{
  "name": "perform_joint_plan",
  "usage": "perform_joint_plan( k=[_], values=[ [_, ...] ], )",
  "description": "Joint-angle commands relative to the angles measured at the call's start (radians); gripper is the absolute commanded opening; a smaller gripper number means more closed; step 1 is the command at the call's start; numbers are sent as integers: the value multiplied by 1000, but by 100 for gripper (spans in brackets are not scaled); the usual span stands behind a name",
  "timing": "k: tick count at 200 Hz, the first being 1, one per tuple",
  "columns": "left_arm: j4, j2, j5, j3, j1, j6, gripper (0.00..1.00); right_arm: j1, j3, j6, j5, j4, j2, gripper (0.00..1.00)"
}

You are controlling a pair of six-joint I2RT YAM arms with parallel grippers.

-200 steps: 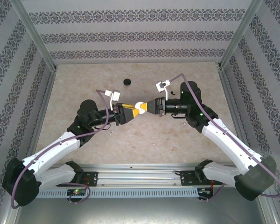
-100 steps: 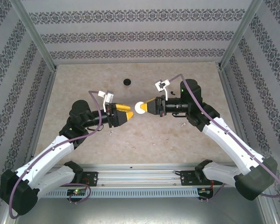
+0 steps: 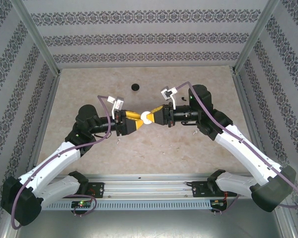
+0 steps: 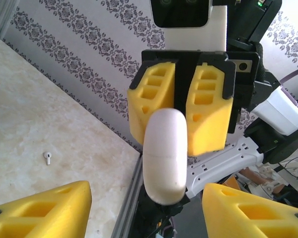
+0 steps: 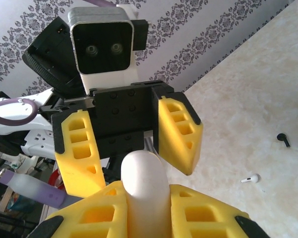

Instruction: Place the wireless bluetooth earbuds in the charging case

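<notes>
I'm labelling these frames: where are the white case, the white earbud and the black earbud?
white case (image 4: 164, 148): left wrist view, middle of its body.
white earbud (image 4: 47, 157): left wrist view, its middle.
black earbud (image 5: 283, 139): right wrist view, its middle.

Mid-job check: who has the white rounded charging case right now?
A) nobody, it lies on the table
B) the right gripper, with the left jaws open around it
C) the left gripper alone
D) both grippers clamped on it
B: the right gripper's yellow jaws are shut on the white rounded charging case, while the left gripper's jaws stand apart on either side of its free end.
</notes>
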Motion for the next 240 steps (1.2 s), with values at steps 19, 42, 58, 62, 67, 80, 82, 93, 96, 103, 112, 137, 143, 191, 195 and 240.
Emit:
perform_joint_plan(
  k=[19, 42, 58, 62, 67, 80, 82, 93, 96, 103, 112, 137, 143, 191, 195, 240],
  values=[
    [105, 11, 8, -4, -8, -39, 58, 18, 29, -29, 22, 4, 4, 1],
    [106, 15, 5, -2, -12, -45, 57, 22, 25, -27, 35, 3, 1, 1],
    [107, 18, 6, -5, -17, -44, 56, 25, 24, -26, 40, 6, 2, 1],
    [106, 20, 5, -6, -17, -46, 56, 27, 24, -26, 41, 6, 3, 1],
    [106, 20, 5, -7, -19, -45, 55, 27, 25, -26, 42, 5, 4, 1],
    [105, 23, 5, -8, -23, -47, 54, 29, 27, -26, 45, 5, 4, 1],
    [105, 23, 6, -7, -24, -47, 54, 30, 26, -26, 45, 5, 4, 1],
    [104, 25, 2, -7, -27, -46, 54, 32, 26, -26, 48, 5, 5, 1],
    [104, 26, 2, -6, -29, -46, 54, 32, 26, -26, 50, 5, 4, 1],
    [102, 30, 1, -5, -31, -44, 53, 33, 26, -24, 50, 6, 6, 1],
    [96, 35, 2, 1, -33, -42, 52, 33, 26, -25, 52, 6, 6, 1],
    [84, 47, 7, 8, -40, -35, 44, 34, 24, -23, 61, 6, 10, 1],
    [84, 49, 9, 8, -40, -34, 41, 34, 23, -22, 62, 7, 11, 1],
    [60, 24, -21, -4, -40, 11, 16, 40, 26, -23, 44, 4, 19, 2],
    [55, 20, -28, -7, -40, 20, 16, 41, 26, -24, 41, 1, 21, 3],
    [54, -53, -88, -65, -40, 108, 0, 39, 18, -5, 28, 0, 26, 11]
  ],
)
